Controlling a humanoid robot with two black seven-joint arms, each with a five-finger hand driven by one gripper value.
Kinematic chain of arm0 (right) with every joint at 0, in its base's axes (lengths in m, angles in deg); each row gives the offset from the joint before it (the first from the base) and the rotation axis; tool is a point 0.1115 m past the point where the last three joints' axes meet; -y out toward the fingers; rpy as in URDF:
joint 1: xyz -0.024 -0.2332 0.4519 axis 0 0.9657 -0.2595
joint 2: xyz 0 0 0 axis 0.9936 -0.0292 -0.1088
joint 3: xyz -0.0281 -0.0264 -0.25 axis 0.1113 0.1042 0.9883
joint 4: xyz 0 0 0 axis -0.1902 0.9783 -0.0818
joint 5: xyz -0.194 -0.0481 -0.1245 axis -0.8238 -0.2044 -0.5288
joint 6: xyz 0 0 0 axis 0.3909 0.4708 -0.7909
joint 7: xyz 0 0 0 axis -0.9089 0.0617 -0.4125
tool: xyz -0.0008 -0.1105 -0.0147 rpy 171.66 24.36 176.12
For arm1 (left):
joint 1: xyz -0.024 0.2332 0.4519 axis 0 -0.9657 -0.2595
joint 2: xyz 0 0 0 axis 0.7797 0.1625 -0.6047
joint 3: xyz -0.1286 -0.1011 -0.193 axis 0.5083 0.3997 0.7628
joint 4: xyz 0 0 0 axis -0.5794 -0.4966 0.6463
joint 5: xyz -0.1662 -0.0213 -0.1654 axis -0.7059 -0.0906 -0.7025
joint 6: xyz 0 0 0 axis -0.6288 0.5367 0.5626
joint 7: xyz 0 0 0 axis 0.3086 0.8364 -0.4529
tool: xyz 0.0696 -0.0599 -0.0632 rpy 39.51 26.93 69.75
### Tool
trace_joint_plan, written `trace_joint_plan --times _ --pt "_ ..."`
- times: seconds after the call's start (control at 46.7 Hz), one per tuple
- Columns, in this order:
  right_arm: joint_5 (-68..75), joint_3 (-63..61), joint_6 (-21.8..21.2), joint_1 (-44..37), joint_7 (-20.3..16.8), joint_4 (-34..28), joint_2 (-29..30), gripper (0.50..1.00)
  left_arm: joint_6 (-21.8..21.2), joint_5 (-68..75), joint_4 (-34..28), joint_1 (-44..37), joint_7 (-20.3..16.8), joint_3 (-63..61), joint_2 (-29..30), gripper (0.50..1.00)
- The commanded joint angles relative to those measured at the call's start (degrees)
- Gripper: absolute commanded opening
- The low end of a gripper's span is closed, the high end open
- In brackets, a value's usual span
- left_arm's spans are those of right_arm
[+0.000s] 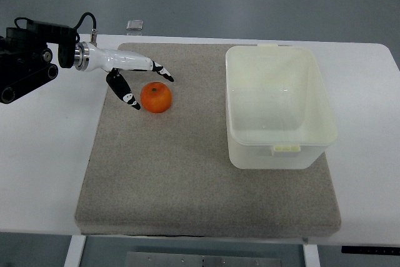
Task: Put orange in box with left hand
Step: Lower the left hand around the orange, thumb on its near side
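An orange (156, 97) lies on the grey felt mat (187, 173), in its upper left part. My left hand (149, 88) reaches in from the left edge and is open, its white and black fingers (161, 71) spread just above and to the left of the orange, with the thumb (128, 98) close beside it. Nothing is held. A translucent white plastic box (278, 107) stands on the right side of the mat, with nothing in it. The right hand does not show.
The mat lies on a white table (44, 154). A small clear object (135, 27) sits at the table's far edge behind the mat. The left arm's black forearm (28, 54) overhangs the table's upper left corner.
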Motion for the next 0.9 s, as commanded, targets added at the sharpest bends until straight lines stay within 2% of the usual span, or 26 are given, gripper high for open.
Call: trace_joint_plan --times 0.0,0.878 --pt "0.07 0.00 0.00 0.00 0.00 0.00 0.00 0.926 -0.14 -0.21 -0.14 -0.38 -0.08 -0.02 0.02 0.975" --pt "0.07 0.00 0.00 0.00 0.00 0.00 0.00 0.926 -0.14 1.11 -0.14 -2.40 -1.13 -0.11 -1.30 0.969"
